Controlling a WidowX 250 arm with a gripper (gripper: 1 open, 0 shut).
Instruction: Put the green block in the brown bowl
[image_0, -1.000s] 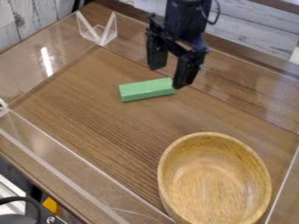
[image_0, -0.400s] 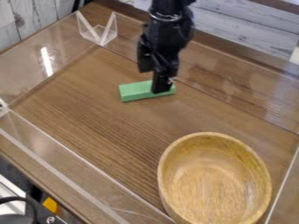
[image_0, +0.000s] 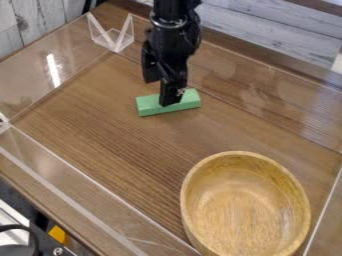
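Camera view shows the block flat on the table, apart from the bowl; probably light, stiff, best pinched across its narrow width. Above it, the pincer hangs wide open, gripping nothing.

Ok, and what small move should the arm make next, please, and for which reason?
Probably a small shift to centre the open fingers over the green block, then a lowering. In this view, one fingertip appears over the block's middle and the other just beyond its upper edge, and the block still lies on the table, outside the brown bowl.
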